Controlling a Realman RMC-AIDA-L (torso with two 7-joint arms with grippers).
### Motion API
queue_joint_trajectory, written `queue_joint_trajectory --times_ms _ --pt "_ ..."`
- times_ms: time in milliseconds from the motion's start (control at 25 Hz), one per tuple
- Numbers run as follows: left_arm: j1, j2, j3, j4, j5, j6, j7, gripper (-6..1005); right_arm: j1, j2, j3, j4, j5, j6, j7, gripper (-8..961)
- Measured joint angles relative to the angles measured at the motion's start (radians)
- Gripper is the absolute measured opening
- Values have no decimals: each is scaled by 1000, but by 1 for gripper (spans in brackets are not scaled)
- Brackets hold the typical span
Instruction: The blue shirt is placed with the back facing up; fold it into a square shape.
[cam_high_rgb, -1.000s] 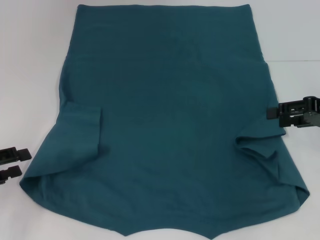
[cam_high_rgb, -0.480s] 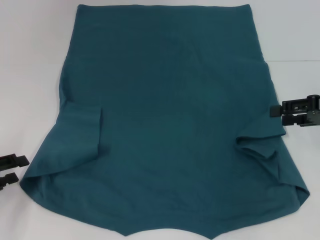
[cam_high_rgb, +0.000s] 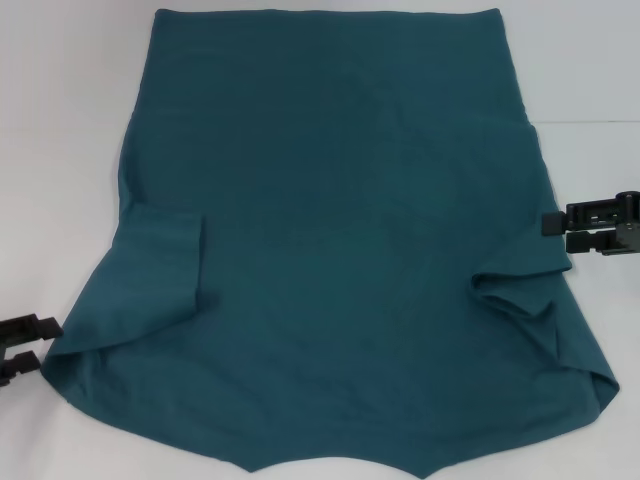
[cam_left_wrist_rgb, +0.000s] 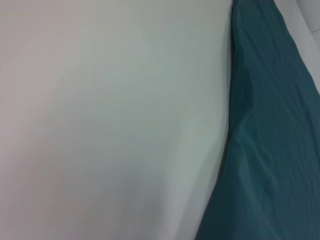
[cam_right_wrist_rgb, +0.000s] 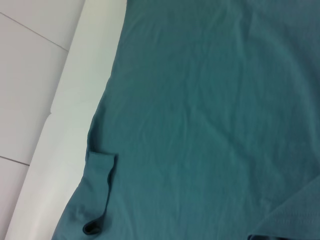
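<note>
Blue shirt (cam_high_rgb: 340, 230): lay spread back-up across the white desk (cam_high_rgb: 60, 120), filling most of the head view; its straight edge sat at the far side and the near edge ran just inside the bottom of the frame.
Left sleeve (cam_high_rgb: 160, 265): was folded inward onto the body, lying flat as a neat rectangular flap.
Right sleeve (cam_high_rgb: 520, 290): was also turned inward, but bunched and creased rather than flat.
Left claw (cam_high_rgb: 22, 345): sat low at the desk's near left, just beside the shirt's left corner, its two jaws apart with nothing between them; whether it touched the cloth could not be told.
Right claw (cam_high_rgb: 560, 228): hung at the shirt's right edge, just above the bunched sleeve, jaws open and holding nothing, tips at or touching the fabric edge.
Left wrist view: showed bare desk with the shirt's edge running alongside; no fingers visible.
Right wrist view: showed the shirt's plain back and the opposite folded sleeve at the desk edge.
Step in hand: sleeves appeared tucked in, and both claws seemed placed to take the side edges for a lengthwise fold.
Next move: would likely need each claw to pinch its edge cleanly, then carry the cloth inward evenly so the crumpled right sleeve did not drag or unfold.
</note>
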Motion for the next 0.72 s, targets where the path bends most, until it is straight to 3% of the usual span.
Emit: queue_joint_trajectory --times_ms 720 --pt "-52 0 51 -64 -3 -5 32 632 -7 -2 6 0 0 3 -2 696"
